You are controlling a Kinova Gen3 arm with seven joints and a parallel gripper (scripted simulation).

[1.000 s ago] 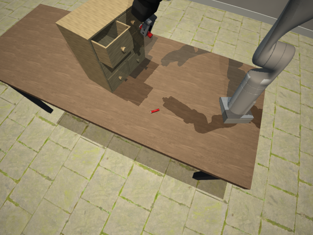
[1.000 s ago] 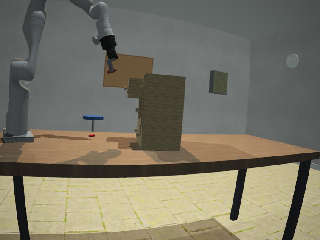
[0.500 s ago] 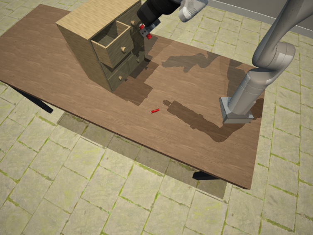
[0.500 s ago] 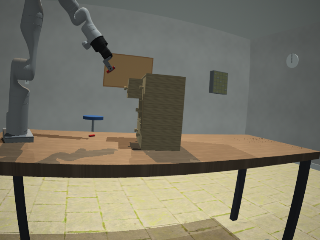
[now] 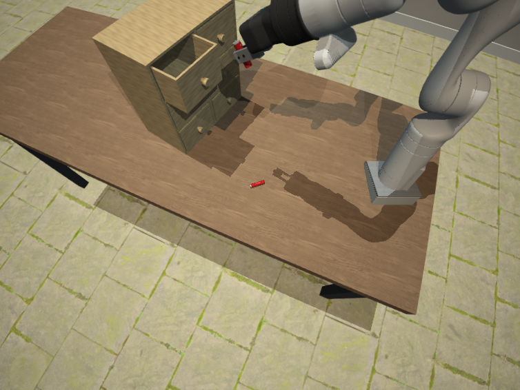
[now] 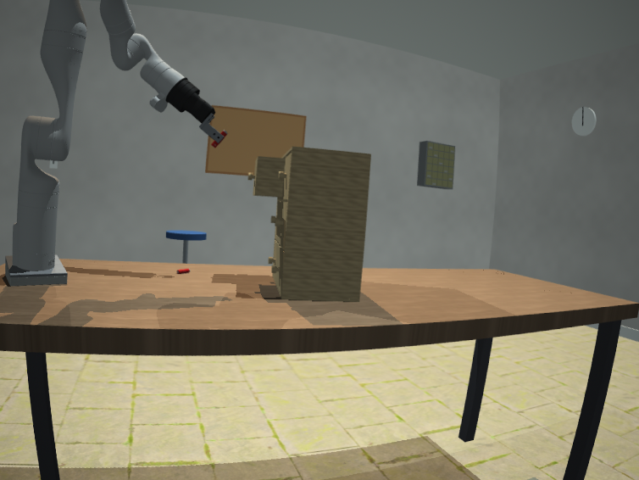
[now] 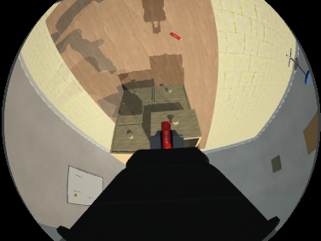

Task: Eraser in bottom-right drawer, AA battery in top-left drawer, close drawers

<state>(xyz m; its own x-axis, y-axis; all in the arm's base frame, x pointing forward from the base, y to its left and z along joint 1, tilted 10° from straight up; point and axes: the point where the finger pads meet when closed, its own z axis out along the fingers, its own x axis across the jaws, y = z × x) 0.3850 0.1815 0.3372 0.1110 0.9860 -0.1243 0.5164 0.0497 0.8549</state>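
My gripper (image 5: 243, 56) (image 6: 219, 136) (image 7: 166, 136) is shut on a small red AA battery (image 5: 247, 63) (image 6: 222, 133) (image 7: 166, 133) and is tilted toward the chest. It hangs in the air in front of the wooden chest (image 5: 138, 29) (image 6: 325, 221) (image 7: 130, 137), slightly above the level of the top row. The left drawer of the top row (image 5: 191, 81) (image 6: 267, 175) is pulled partly out and looks empty. The other drawers sit pushed in. I see no eraser.
A second small red cylinder with a pale band (image 5: 257, 183) (image 6: 182, 270) (image 7: 176, 35) lies on the table (image 5: 83, 105) between the chest and the arm's base (image 5: 390, 191) (image 6: 36, 273). A blue stool (image 6: 186, 235) stands behind the table.
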